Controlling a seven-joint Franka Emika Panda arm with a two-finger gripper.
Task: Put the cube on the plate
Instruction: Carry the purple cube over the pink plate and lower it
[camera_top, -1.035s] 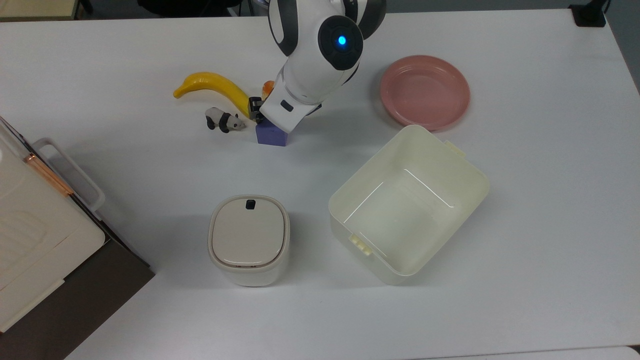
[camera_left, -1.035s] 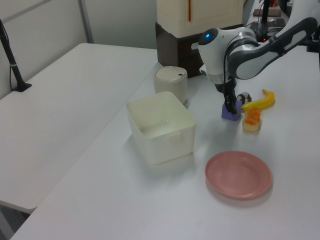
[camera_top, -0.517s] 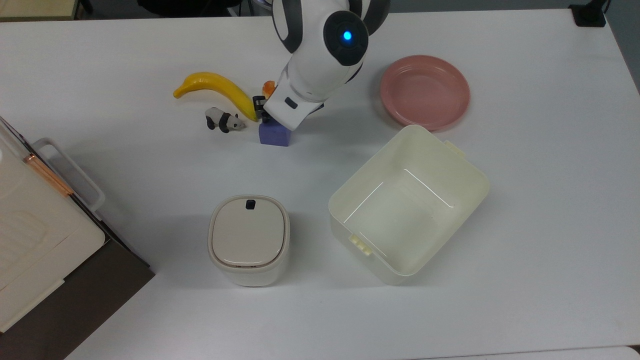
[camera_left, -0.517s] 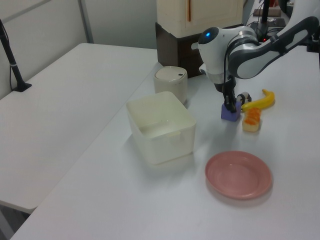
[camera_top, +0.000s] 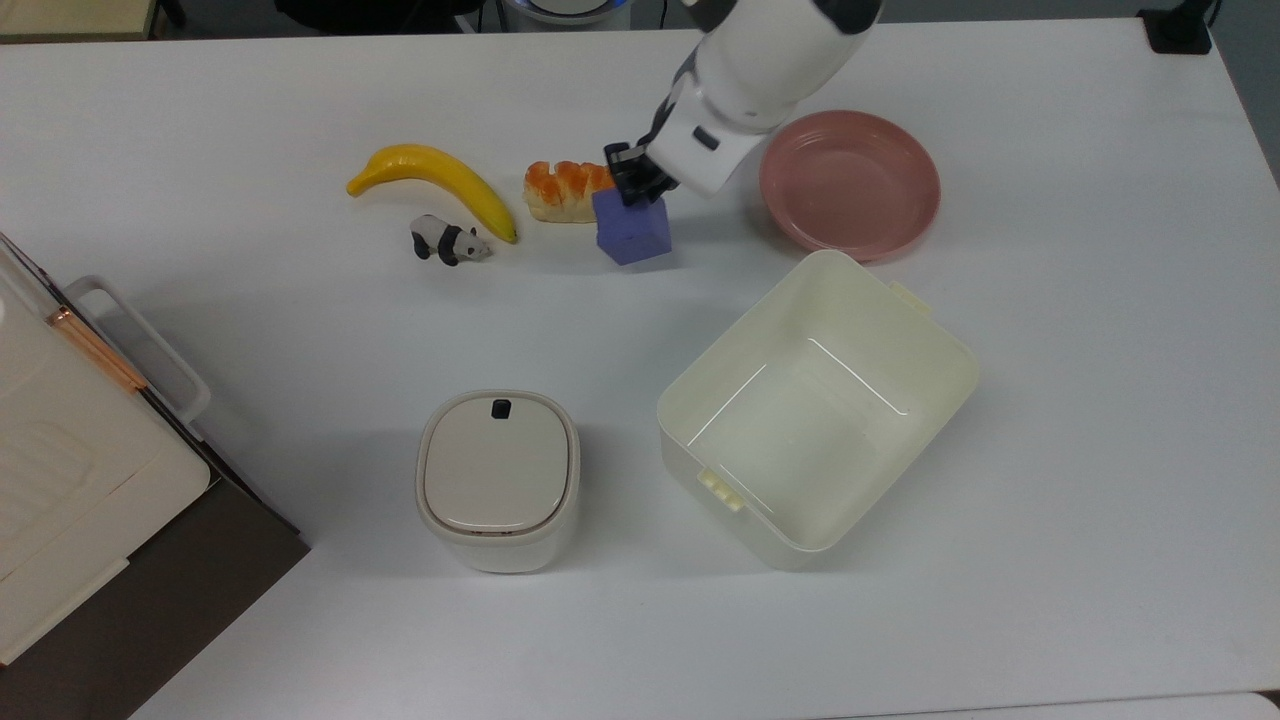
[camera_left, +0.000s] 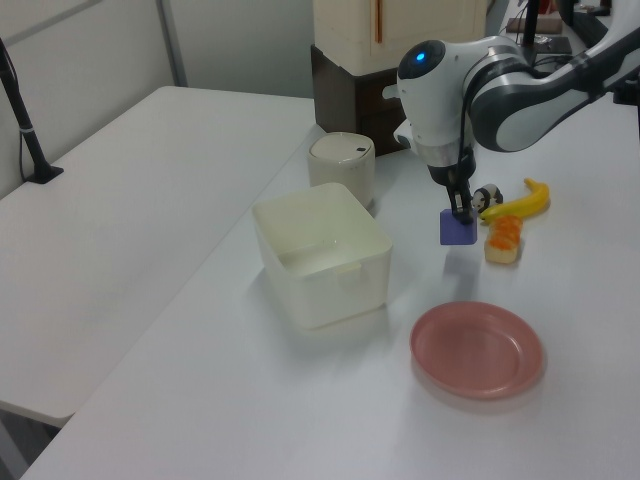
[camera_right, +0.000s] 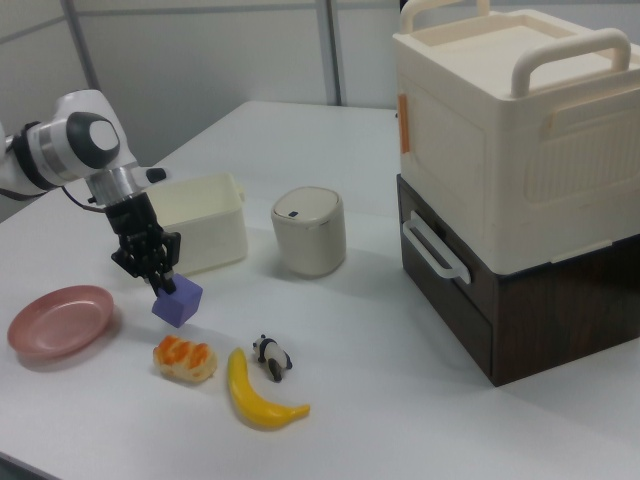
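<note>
Right view: hand (camera_right: 163, 273) lifts cube (camera_right: 177, 301) clear of table (camera_right: 400, 380).

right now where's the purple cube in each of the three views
Top view: cube upper middle, under the hand, just right of the toy bread.
Left view: cube right of centre, held off the table, left of the toy bread.
Right view: cube at left, just above the toy bread.
Shared landmark: the toy bread, beside the cube in every view.
</note>
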